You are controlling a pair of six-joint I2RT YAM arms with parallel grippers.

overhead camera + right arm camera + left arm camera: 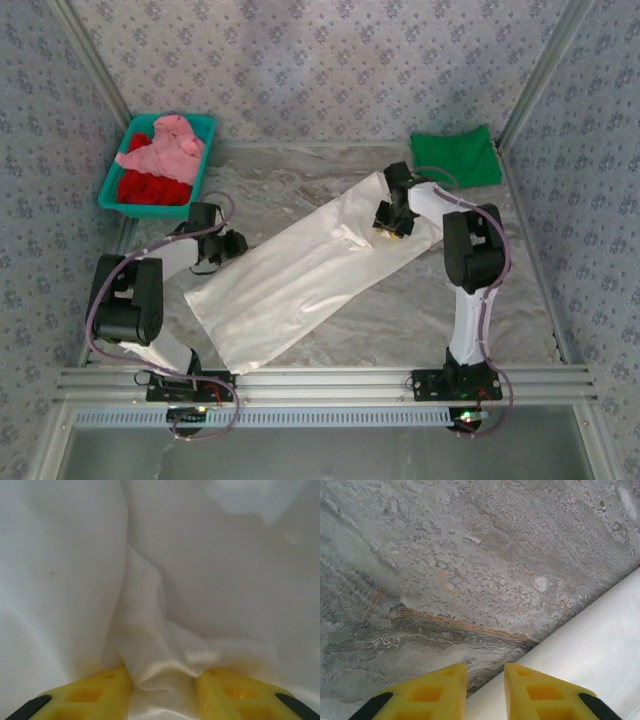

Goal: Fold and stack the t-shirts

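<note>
Far left, a teal bin point(113, 175) is sitting at the back of the tabletop point(500, 300), holding a pink shirt point(165, 145) heaped over a red shirt point(150, 188). Next along, the left gripper point(485, 672) is hovering low over bare marble, right at the edge of the white shirt point(300, 280), its jaws standing a narrow way apart with nothing between them. That white shirt is lying folded into a long strip, running diagonally across the middle from near left to far right. At its far end the right gripper point(392, 225) is pressing into the cloth, jaws partly apart with a ridge of fabric bunching between them; whether they're pinching it, I cannot tell. Far right, the green shirt point(455, 155) is lying folded in the back corner, a short gap from the white shirt's far end
</note>
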